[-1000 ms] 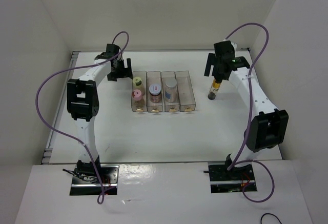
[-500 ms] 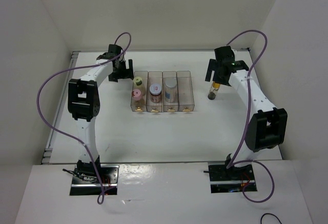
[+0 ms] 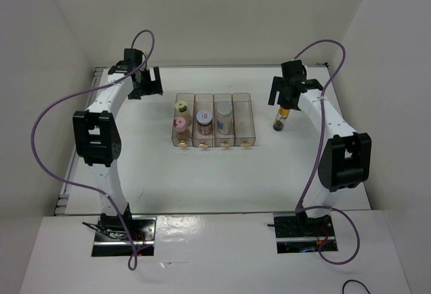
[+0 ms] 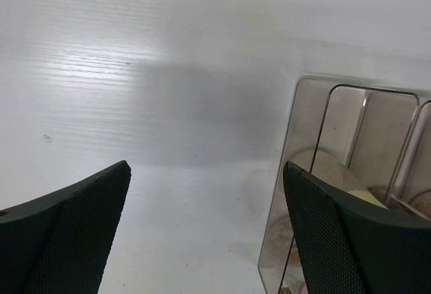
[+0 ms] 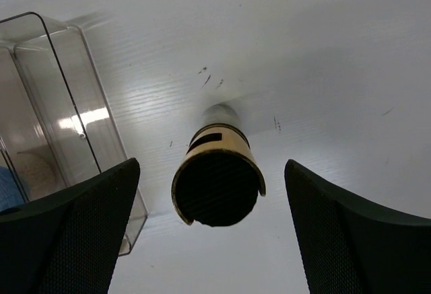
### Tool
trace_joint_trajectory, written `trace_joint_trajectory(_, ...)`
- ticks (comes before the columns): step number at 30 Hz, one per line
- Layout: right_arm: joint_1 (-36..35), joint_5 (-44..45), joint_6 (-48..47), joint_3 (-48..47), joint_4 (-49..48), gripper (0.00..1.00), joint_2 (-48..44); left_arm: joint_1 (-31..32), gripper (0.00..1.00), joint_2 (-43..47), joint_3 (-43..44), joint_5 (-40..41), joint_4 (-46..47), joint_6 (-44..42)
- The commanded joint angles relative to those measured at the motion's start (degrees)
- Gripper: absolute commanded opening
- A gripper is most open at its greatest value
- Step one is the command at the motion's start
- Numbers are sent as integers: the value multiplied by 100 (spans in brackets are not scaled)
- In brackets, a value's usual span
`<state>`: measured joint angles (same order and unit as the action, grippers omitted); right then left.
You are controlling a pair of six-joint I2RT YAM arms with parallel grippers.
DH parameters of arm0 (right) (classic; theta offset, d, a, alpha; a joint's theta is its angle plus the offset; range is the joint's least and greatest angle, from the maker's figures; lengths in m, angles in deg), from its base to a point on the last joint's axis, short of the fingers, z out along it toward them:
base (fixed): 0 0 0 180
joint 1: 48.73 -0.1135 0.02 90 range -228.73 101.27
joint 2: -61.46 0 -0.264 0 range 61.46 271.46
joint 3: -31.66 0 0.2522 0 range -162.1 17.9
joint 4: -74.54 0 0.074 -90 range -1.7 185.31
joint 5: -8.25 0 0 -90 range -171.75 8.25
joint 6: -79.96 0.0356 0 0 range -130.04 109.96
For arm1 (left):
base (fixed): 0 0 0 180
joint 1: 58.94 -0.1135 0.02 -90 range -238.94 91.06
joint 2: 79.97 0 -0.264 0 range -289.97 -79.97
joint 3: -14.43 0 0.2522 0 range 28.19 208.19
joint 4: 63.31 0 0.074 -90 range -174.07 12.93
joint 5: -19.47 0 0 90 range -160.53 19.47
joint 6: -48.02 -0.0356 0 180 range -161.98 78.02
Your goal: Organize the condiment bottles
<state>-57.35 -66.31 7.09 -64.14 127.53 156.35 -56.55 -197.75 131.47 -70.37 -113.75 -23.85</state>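
Note:
The clear rack [image 3: 244,105] holds the yellow-lidded jar [image 3: 180,107] and the pink-lidded jar [image 3: 180,124] in its leftmost compartment. The jar with the white-red labelled lid [image 3: 203,118] is in the second compartment and the grey-white capped cylinder [image 3: 223,111] in the third. The slim black-capped amber bottle [image 3: 280,120] stands upright on the table right of the rack. My right gripper [image 3: 282,101] is open right above it; in the right wrist view the cap [image 5: 217,190] sits between the spread fingers [image 5: 81,227], untouched. My left gripper [image 3: 145,85] is open and empty, left of the rack.
The rack's rightmost compartment [image 5: 81,99] has nothing in it. In the left wrist view the rack's left wall [image 4: 296,146] is by my right fingertip. White walls enclose the table on three sides.
My left arm has drawn back to the left, away from the rack, with open jaws. My right gripper has stayed over the amber bottle, which stands in the same spot.

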Motion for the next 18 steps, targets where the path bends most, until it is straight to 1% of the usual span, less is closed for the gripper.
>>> trace_joint_trajectory(1,27,-85,-87,-31,-345,91,126,-99,100,536,69,45,-75,-29)
trace_joint_trajectory(2,27,-33,-87,-31,-345,89,178,-99,100,536,69,45,-75,-29)
trace_joint_trajectory(3,27,-32,-87,-31,-345,85,179,-160,100,606,69,45,-75,-29)
trace_joint_trajectory(5,27,28,-147,21,-345,80,179,-160,100,668,69,45,-137,-29)
trace_joint_trajectory(6,27,29,-148,21,-345,73,179,-221,100,668,69,45,-137,-81)
trace_joint_trajectory(8,27,29,-148,21,-345,66,232,-222,100,730,69,45,-137,-82)
trace_joint_trajectory(9,27,81,-148,21,-345,64,232,-222,100,730,69,45,-189,-82)
trace_joint_trajectory(12,27,82,-148,21,-293,51,232,-222,100,791,7,45,-190,-82)
trace_joint_trajectory(15,27,134,-148,-49,-179,34,232,-222,100,844,-45,45,-190,-82)
trace_joint_trajectory(16,27,135,-96,-127,-65,23,232,-222,100,844,-45,45,-190,-82)
trace_joint_trajectory(18,27,248,-95,-321,85,14,118,-274,100,844,-107,45,-190,-82)
